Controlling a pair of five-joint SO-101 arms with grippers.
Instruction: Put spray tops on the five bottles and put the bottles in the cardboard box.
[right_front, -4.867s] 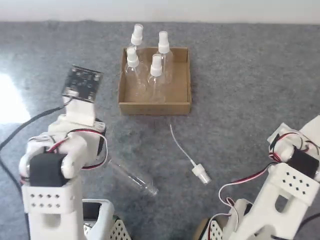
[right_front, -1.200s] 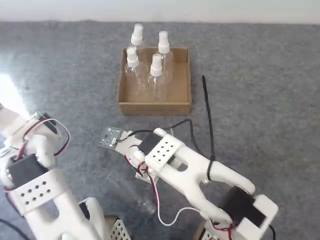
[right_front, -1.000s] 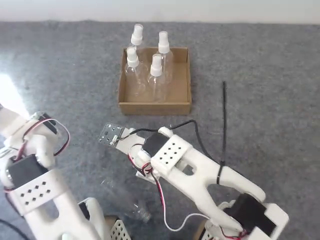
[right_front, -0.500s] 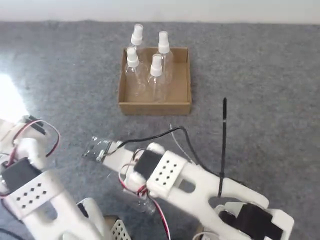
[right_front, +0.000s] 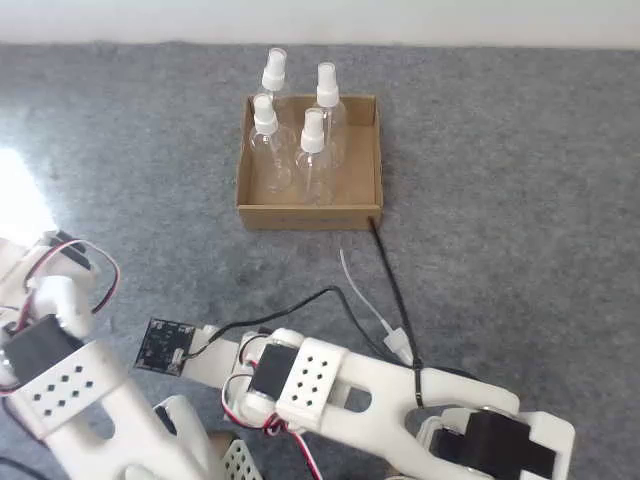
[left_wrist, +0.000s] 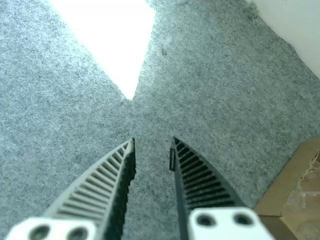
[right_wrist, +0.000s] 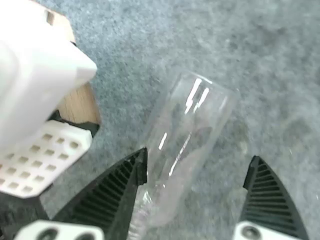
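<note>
Four capped bottles (right_front: 313, 150) stand, it seems, inside the cardboard box (right_front: 310, 216). The fifth bottle (right_wrist: 190, 130) lies uncapped between the wide-apart fingers of the right gripper (right_wrist: 199, 159). Its spray top (right_front: 400, 344) lies loose near the box. The left gripper (left_wrist: 152, 145) is slightly apart and empty.

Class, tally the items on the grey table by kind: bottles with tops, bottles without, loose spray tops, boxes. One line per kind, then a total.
Bottles with spray tops on: 4
Bottle without a top: 1
Loose spray top: 1
Cardboard box: 1
Total: 7
</note>
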